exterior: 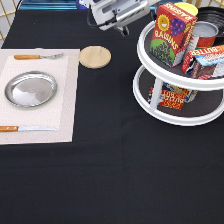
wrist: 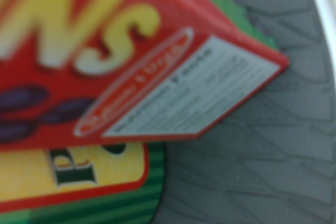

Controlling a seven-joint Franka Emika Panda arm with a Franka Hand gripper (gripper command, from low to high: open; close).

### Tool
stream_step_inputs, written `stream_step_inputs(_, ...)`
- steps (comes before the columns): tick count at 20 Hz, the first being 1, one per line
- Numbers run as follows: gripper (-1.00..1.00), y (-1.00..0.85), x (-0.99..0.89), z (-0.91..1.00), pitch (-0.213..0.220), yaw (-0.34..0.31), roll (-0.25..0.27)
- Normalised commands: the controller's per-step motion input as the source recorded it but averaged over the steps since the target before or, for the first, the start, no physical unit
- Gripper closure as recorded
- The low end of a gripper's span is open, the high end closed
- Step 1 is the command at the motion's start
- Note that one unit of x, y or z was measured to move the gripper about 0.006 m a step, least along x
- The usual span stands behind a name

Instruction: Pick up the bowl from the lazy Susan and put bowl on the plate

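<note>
The white two-tier lazy Susan (exterior: pixel 150 66) stands at the exterior view's right. Its top tier is crowded with boxes and a can. A dark rounded edge (exterior: pixel 214 14) behind the can could be the black bowl, but it is mostly hidden. The silver plate (exterior: pixel 31 89) lies empty on a pale placemat (exterior: pixel 67 110) at the left. My gripper (exterior: pixel 121 26) hangs at the exterior view's top, just left of the top tier, beside a red raisins box (exterior: pixel 172 32). It holds nothing that I can see. The wrist view shows that box (wrist: pixel 112 65) close up over the grey tray surface (wrist: pixel 270 165).
A can (exterior: pixel 204 35) and a red butter box (exterior: pixel 206 62) share the top tier, and another box (exterior: pixel 172 95) sits on the lower tier. A round wooden disc (exterior: pixel 95 56) lies between placemat and turntable. A fork (exterior: pixel 37 56) and a knife (exterior: pixel 25 128) flank the plate.
</note>
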Motion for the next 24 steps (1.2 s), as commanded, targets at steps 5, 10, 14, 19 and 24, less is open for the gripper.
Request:
stream_step_inputs(5,-1.0,0.0,-0.02,-0.4,0.047,-0.038,0.171)
stream_step_inputs(10,-1.0,0.0,0.01,-0.11,0.03,-0.007,0.042)
stream_step_inputs(14,-1.0,-0.03,0.18,-0.07,0.024,0.016,0.0)
stream_step_inputs(19,-1.0,-0.15,0.26,-0.12,-0.01,0.046,-0.02)
stream_step_inputs(24,-1.0,-0.22,0.49,-0.02,-0.02,0.067,-0.049)
